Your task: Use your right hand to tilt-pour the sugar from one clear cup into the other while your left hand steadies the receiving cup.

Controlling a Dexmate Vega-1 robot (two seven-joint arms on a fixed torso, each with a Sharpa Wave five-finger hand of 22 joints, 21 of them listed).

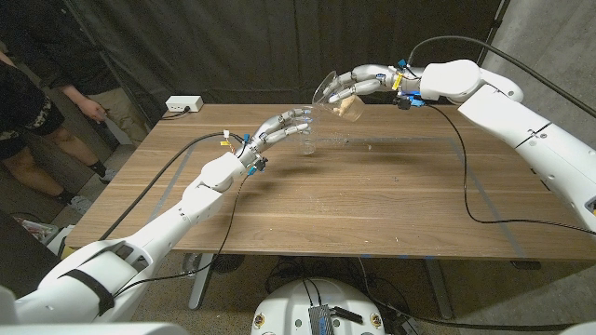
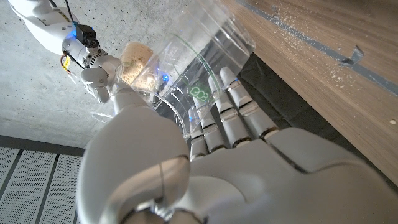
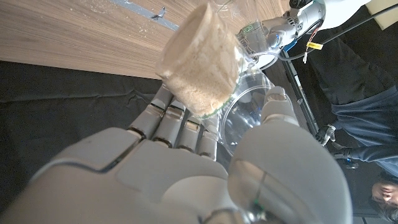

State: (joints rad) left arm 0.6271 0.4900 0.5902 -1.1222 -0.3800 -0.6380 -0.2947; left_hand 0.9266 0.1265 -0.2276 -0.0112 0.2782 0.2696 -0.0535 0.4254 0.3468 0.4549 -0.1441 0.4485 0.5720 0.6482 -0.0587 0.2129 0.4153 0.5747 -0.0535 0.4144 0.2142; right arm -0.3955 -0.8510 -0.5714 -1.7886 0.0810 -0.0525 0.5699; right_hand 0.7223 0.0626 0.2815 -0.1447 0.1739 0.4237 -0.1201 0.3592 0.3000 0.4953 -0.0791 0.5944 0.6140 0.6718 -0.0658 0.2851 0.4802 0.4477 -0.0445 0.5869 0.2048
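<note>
- My right hand (image 1: 358, 86) grips the pouring cup (image 1: 337, 95), fingers wrapped round its wall and thumb on the opposite side; in the right wrist view the cup (image 3: 205, 59) sits between fingers (image 3: 177, 121) and thumb.
- That cup hangs above and just to the right of the receiving cup (image 1: 310, 140), tipped over, its long axis near level, mouth toward the left and slightly up, base toward my right wrist.
- The sugar (image 3: 199, 56) lies packed at the base end of the pouring cup.
- My left hand (image 1: 277, 127) holds the receiving cup, fingers (image 2: 227, 109) closed along its wall.
- The receiving cup is held upright above the table (image 1: 372, 205), mouth up.
- White grains (image 1: 368, 144) lie scattered on the table just right of the receiving cup.
</note>
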